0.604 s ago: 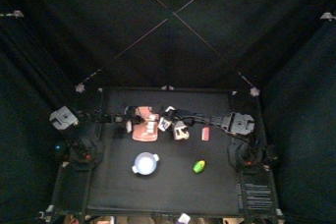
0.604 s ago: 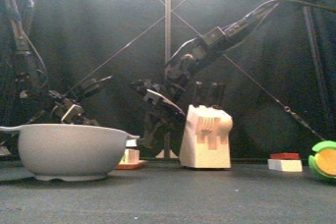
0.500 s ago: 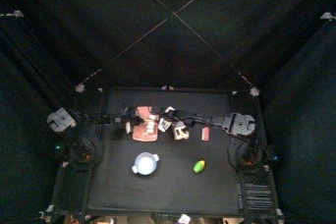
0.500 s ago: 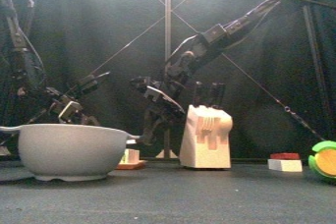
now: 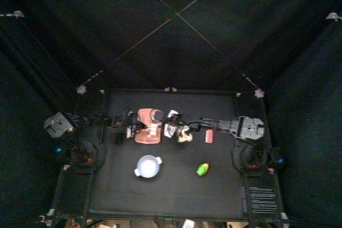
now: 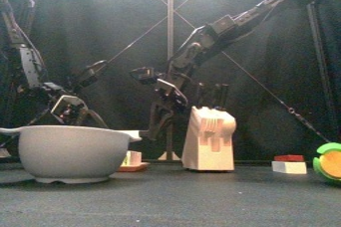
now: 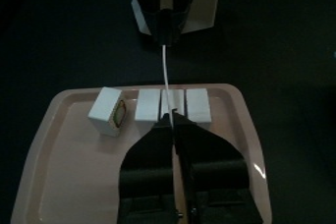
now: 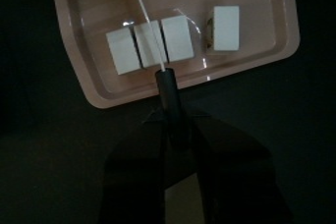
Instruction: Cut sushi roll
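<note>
The sushi roll [image 7: 175, 103] lies on a pink tray [image 7: 79, 169], sliced into pieces that stay side by side; it also shows in the right wrist view [image 8: 151, 46]. One cut piece [image 7: 108, 108] stands apart from it. My right gripper [image 8: 164, 112] is shut on a knife [image 8: 163, 81], whose thin blade [image 7: 163, 66] stands edge-down across the roll between two pieces. My left gripper [image 7: 168, 122] hovers over the tray just short of the roll, jaws nearly shut on the tip of the knife's blade.
A white knife block [image 6: 209, 139] stands to the right of the tray. A grey bowl [image 6: 74, 151] sits at the front left, a green thing [image 6: 329, 161] and a small red-and-white block [image 6: 289, 164] at the front right. The tray [image 5: 147, 135] lies left of the table's middle.
Both arms have shifted a little. The right arm's elbow has risen in the front view, with the knife still over the roll.
</note>
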Available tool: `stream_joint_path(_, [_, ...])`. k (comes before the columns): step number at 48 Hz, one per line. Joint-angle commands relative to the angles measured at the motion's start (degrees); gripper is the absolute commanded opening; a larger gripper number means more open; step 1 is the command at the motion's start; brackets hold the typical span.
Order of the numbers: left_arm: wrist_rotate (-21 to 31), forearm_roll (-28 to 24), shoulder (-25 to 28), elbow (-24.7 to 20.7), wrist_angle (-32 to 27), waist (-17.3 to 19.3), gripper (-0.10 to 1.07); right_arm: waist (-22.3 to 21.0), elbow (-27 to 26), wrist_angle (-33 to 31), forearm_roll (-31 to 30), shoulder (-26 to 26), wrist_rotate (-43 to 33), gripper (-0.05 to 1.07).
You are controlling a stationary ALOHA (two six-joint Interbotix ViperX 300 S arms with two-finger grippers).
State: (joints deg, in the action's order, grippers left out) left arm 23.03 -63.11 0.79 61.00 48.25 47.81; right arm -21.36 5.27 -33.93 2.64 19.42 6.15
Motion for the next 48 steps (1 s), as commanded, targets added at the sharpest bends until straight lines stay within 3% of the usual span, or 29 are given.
stream_joint_path(1, [2.3, -4.0, -0.1, -0.3, 1.5, 1.4, 0.24, -1.4, -0.7, -0.6, 1.2, -3.2, 1.9, 0.51])
stream_joint_path(7, [4.1, -6.3, 1.0, -1.1, 2.2, 2.5, 0.2, -1.8, -0.7, -0.6, 2.9, -1.5, 3.4, 0.51])
stream_joint_path(29, [3.8, -6.1, 8.0, -4.8, 1.9, 3.4, 0.2, -2.2, -0.7, 0.2, 2.4, 0.3, 3.3, 0.51])
stream_joint_path(48, [3.8, -6.1, 9.1, -5.1, 1.8, 4.0, 0.2, -2.3, -0.4, 1.1, 2.6, 1.1, 3.0, 0.51])
